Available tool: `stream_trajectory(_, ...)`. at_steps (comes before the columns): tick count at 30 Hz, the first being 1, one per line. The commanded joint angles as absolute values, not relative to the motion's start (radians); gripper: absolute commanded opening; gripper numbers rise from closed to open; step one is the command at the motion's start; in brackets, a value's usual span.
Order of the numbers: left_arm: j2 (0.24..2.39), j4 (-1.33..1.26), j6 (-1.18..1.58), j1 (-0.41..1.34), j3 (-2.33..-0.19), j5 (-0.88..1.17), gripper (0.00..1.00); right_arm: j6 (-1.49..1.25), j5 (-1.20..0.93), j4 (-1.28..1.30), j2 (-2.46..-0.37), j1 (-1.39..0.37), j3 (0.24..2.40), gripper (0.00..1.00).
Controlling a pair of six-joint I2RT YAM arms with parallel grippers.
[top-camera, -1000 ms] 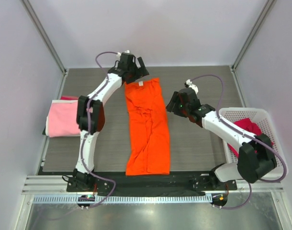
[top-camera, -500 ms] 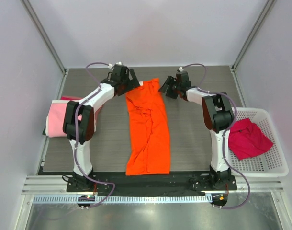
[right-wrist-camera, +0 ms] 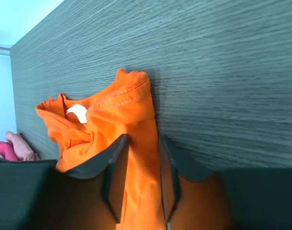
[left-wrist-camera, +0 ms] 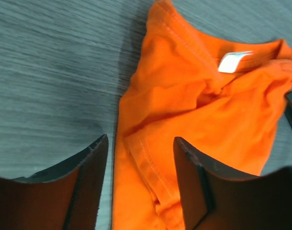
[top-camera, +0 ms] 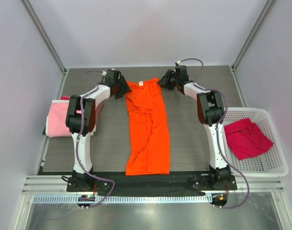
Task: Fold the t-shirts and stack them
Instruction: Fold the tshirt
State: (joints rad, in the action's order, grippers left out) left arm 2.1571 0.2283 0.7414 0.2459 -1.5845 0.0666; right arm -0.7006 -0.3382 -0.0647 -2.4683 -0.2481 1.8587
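Observation:
The bright orange t-shirt (top-camera: 147,127) lies folded lengthwise down the middle of the table, collar at the far end. My left gripper (top-camera: 121,87) is open at its far left corner, with the jaws standing either side of the shirt's left edge (left-wrist-camera: 151,120). My right gripper (top-camera: 165,82) is at the far right corner, its jaws close together with the edge of the orange cloth (right-wrist-camera: 143,158) between them, not yet pinched. A light pink t-shirt (top-camera: 62,119) lies folded at the left edge. A dark pink-red t-shirt (top-camera: 245,138) lies crumpled in the basket.
The white lattice basket (top-camera: 268,165) stands at the right edge of the table. A bit of darker pink cloth (top-camera: 68,98) shows under the pink shirt. Both arms reach out to the far end of the table.
Both grippers have moved to the far corners of the orange shirt. The right arm swung from mid-table to the collar end. Its jaws are now closing on the cloth.

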Motion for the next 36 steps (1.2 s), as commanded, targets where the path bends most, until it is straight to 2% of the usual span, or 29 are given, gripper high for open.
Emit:
stream_trajectory(1,2.209,0.176,0.750,0.244,-1.629,0.109,0.56,-0.722,-0.367,-0.047,-2.506,-0.249,1.885,0.37)
stream_trajectory(2,2.236,0.176,0.752,0.241,-1.650,0.107,0.53,-0.726,-0.365,-0.049,-2.513,-0.245,1.888,0.32)
stream_trajectory(3,2.253,0.176,0.758,0.239,-1.664,0.104,0.50,-0.732,-0.359,-0.051,-2.516,-0.244,1.890,0.21)
stream_trajectory(4,2.270,0.175,0.767,0.232,-1.692,0.107,0.43,-0.747,-0.364,-0.061,-2.522,-0.235,1.896,0.17)
stream_trajectory(7,2.338,0.173,0.796,0.216,-1.747,0.136,0.33,-0.804,-0.414,-0.104,-2.557,-0.218,1.914,0.04)
stream_trajectory(11,2.391,0.080,0.842,0.209,-1.761,0.149,0.22,-0.838,-0.405,-0.150,-2.576,-0.189,1.911,0.01)
stream_trajectory(15,2.465,0.038,0.865,0.203,-1.825,0.156,0.23,-0.851,-0.422,-0.172,-2.608,-0.157,1.953,0.01)
stream_trajectory(18,2.503,0.031,0.885,0.196,-1.873,0.179,0.36,-0.848,-0.437,-0.172,-2.625,-0.140,1.980,0.02)
stream_trajectory(19,2.506,0.019,0.891,0.196,-1.873,0.186,0.43,-0.850,-0.440,-0.169,-2.634,-0.137,1.989,0.06)
stream_trajectory(20,2.507,0.005,0.896,0.196,-1.867,0.186,0.47,-0.850,-0.445,-0.169,-2.638,-0.130,1.999,0.12)
stream_trajectory(21,2.507,0.005,0.900,0.195,-1.867,0.190,0.53,-0.848,-0.451,-0.169,-2.643,-0.127,2.006,0.23)
stream_trajectory(22,2.507,0.005,0.899,0.193,-1.868,0.198,0.63,-0.848,-0.456,-0.166,-2.646,-0.123,2.017,0.30)
stream_trajectory(24,2.488,0.005,0.894,0.192,-1.856,0.210,0.70,-0.842,-0.474,-0.164,-2.640,-0.120,2.019,0.49)
stream_trajectory(29,2.303,-0.049,0.853,0.187,-1.705,0.203,0.83,-0.813,-0.466,-0.218,-2.504,-0.123,1.881,0.60)
stream_trajectory(30,2.269,-0.046,0.839,0.186,-1.633,0.183,0.90,-0.811,-0.457,-0.225,-2.478,-0.123,1.821,0.63)
stream_trajectory(33,2.111,-0.028,0.810,0.186,-1.510,0.167,0.94,-0.830,-0.431,-0.261,-2.357,-0.133,1.703,0.64)
stream_trajectory(36,1.964,-0.031,0.842,0.195,-1.280,0.170,0.96,-0.831,-0.405,-0.238,-2.222,-0.161,1.498,0.64)
